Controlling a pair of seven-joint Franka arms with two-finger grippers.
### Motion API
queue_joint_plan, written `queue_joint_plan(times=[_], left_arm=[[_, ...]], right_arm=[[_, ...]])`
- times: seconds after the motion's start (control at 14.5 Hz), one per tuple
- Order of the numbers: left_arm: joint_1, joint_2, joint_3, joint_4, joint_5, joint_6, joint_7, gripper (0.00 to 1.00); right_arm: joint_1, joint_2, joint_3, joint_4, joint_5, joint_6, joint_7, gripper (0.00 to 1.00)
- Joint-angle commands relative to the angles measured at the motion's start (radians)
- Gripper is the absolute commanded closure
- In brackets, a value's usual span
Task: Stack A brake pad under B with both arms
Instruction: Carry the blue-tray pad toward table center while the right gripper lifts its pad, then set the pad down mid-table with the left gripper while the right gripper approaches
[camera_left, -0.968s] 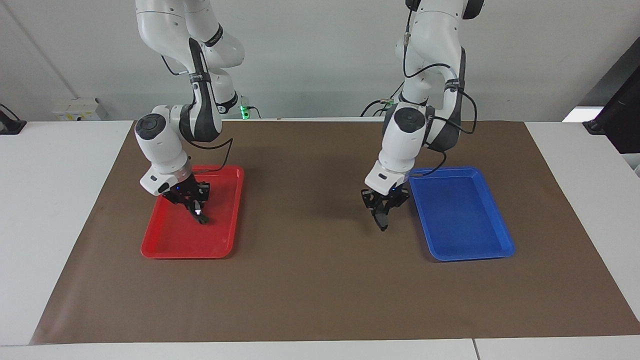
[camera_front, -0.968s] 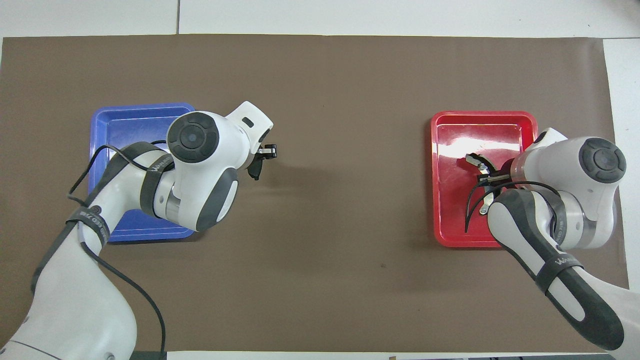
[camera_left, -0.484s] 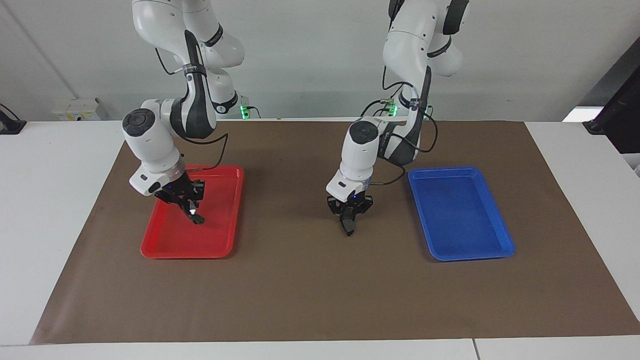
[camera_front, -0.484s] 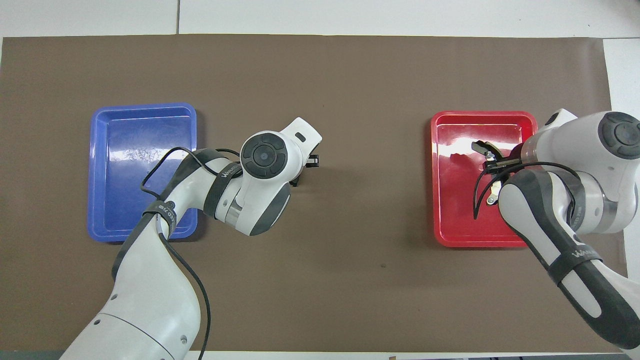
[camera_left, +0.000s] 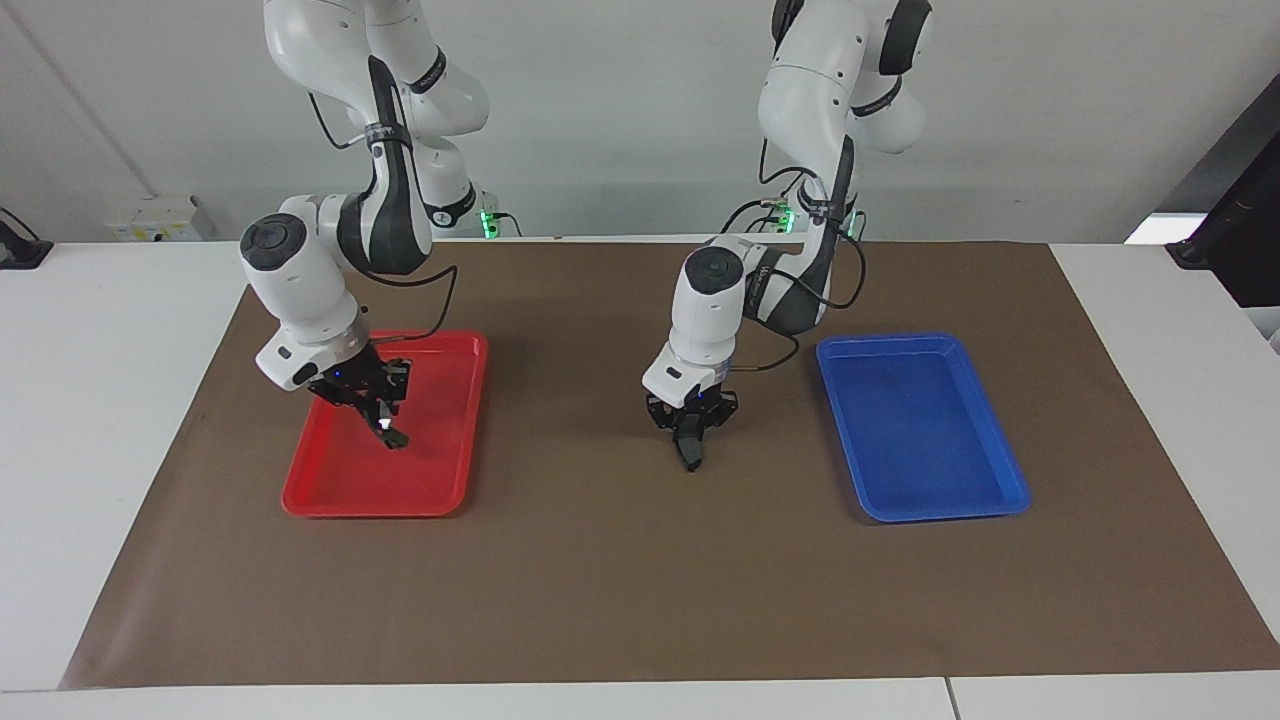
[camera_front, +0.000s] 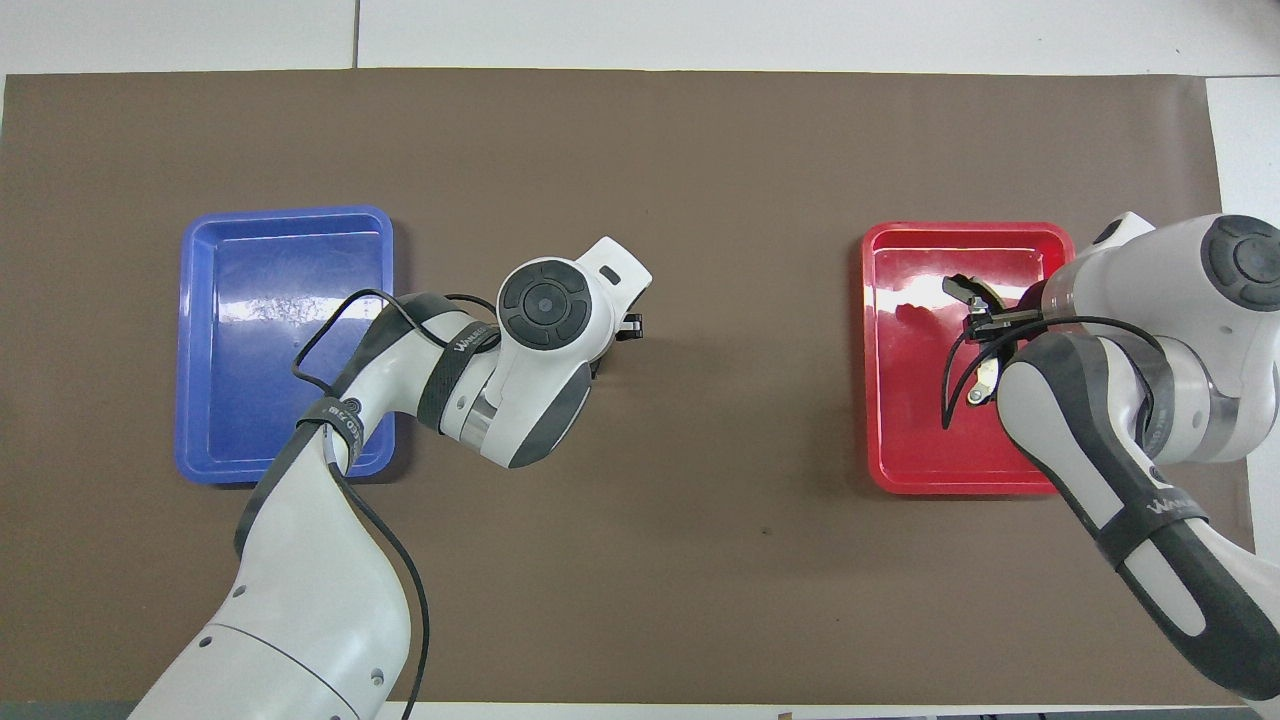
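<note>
My left gripper (camera_left: 689, 442) is shut on the A brake pad (camera_left: 690, 460), a small dark-grey pad that hangs from the fingers low over the brown mat, between the two trays. In the overhead view the left wrist hides most of the pad, and only the left gripper (camera_front: 616, 340) shows. My right gripper (camera_left: 383, 424) is shut on B (camera_left: 395, 438), the long curved black piece with silver ends, and holds it just above the red tray (camera_left: 300, 500). In the overhead view, B (camera_front: 960, 288) sticks out on both sides of the right gripper (camera_front: 978, 318).
An empty blue tray (camera_left: 940, 515) lies on the mat toward the left arm's end and also shows in the overhead view (camera_front: 185, 350). The red tray (camera_front: 870, 380) lies toward the right arm's end. Brown mat stretches between the trays.
My left gripper has carried the small pad from beside the blue tray toward the middle of the mat, then slowed. My right gripper has risen a little over the red tray with B.
</note>
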Motion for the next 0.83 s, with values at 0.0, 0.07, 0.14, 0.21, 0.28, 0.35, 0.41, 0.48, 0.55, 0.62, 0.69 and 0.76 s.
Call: queue_joint_plan(times=[0.0, 0.07, 0.14, 0.21, 0.28, 0.35, 0.41, 0.48, 0.55, 0.62, 0.69, 0.76], left_arm=[[0.002, -0.067, 0.021, -0.02, -0.011, -0.063, 0.006, 0.51], [0.022, -0.1, 0.023, -0.041, -0.011, -0.065, 0.006, 0.48], [0.042, -0.142, 0.023, -0.066, -0.011, -0.07, 0.009, 0.46], [0.068, -0.185, 0.023, -0.092, -0.009, -0.088, 0.029, 0.44], [0.1, -0.225, 0.023, -0.104, -0.009, -0.112, 0.08, 0.42], [0.142, -0.253, 0.023, -0.104, -0.009, -0.164, 0.151, 0.36], [0.166, -0.273, 0.024, -0.101, -0.009, -0.204, 0.211, 0.26], [0.206, -0.294, 0.026, -0.101, -0.011, -0.233, 0.267, 0.15], [0.254, -0.313, 0.024, -0.101, -0.009, -0.261, 0.314, 0.08], [0.298, -0.333, 0.024, -0.101, -0.009, -0.286, 0.353, 0.04], [0.343, -0.351, 0.024, -0.101, -0.009, -0.303, 0.385, 0.03], [0.389, -0.368, 0.024, -0.098, -0.009, -0.327, 0.417, 0.02]], right_arm=[[0.02, -0.011, 0.01, 0.023, 0.012, -0.026, 0.038, 1.0], [0.024, -0.009, 0.01, 0.028, 0.012, -0.027, 0.047, 1.0], [0.029, -0.006, 0.011, 0.04, 0.012, -0.029, 0.055, 1.0], [0.059, 0.0, 0.011, 0.057, 0.012, -0.04, 0.067, 1.0], [0.095, 0.009, 0.011, 0.08, 0.012, -0.047, 0.088, 1.0], [0.13, 0.015, 0.013, 0.1, 0.012, -0.05, 0.116, 1.0], [0.171, 0.017, 0.011, 0.109, 0.012, -0.052, 0.156, 1.0], [0.21, 0.026, 0.011, 0.121, 0.012, -0.054, 0.211, 1.0], [0.251, 0.038, 0.011, 0.136, 0.012, -0.055, 0.257, 1.0], [0.29, 0.054, 0.013, 0.149, 0.012, -0.052, 0.282, 1.0], [0.316, 0.064, 0.013, 0.164, 0.012, -0.057, 0.303, 1.0], [0.363, 0.092, 0.014, 0.208, 0.012, -0.079, 0.344, 1.0]])
